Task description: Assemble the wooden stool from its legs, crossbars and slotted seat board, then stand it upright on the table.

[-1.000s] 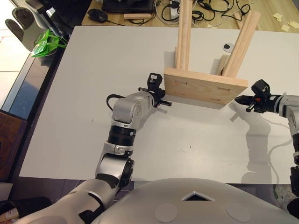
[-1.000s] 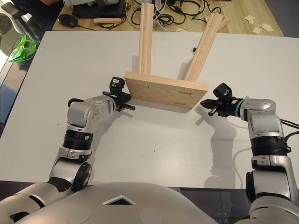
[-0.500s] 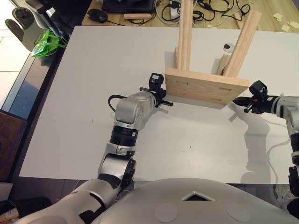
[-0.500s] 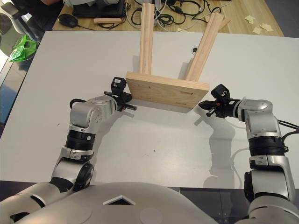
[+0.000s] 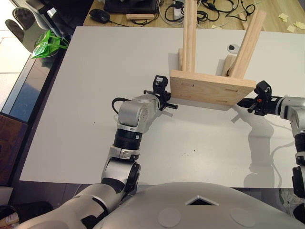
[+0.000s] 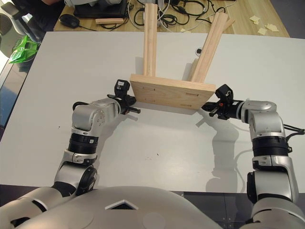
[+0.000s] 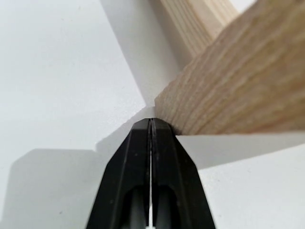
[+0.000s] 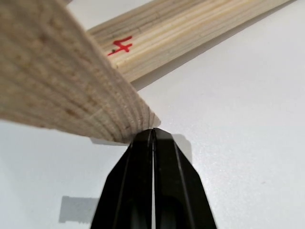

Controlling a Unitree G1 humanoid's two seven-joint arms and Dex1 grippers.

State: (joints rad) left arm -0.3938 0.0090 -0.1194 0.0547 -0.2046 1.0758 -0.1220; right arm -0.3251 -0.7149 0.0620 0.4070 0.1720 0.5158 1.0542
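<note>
Over the last second the right gripper (image 8: 153, 136) had slid in from a spot apart from the stool until its tip met the near right corner of the seat board (image 5: 209, 88). The left gripper (image 7: 151, 125) had edged a little farther along the table (image 5: 95, 95) with the board's left corner.

The white table took up most of the scene. On it, toward the far right, the stool lay tipped on its side. The seat board faced the robot and the legs pointed away. The left leg (image 5: 189, 33) and the right leg (image 5: 247, 40) reached past the table's far edge, and the short ends of two lower legs (image 5: 180, 53) showed behind the board. From the right wrist, one leg carried a red mark (image 8: 120, 46).

Both grippers sat low at the board's two near corners, one on each side. Each had its black fingers pressed together with nothing between them, and each tip touched the wood at a corner. I could not tell whether the board's lower edge rested on the table or was lifted slightly.

A green bag (image 5: 46, 44) sat off the table's far left corner. On the desk beyond lay tangled cables (image 5: 214, 7), a loose strip of wood (image 5: 140, 16) and a black mouse (image 5: 99, 15). A small round object (image 5: 232, 47) lay on the table between the legs.
</note>
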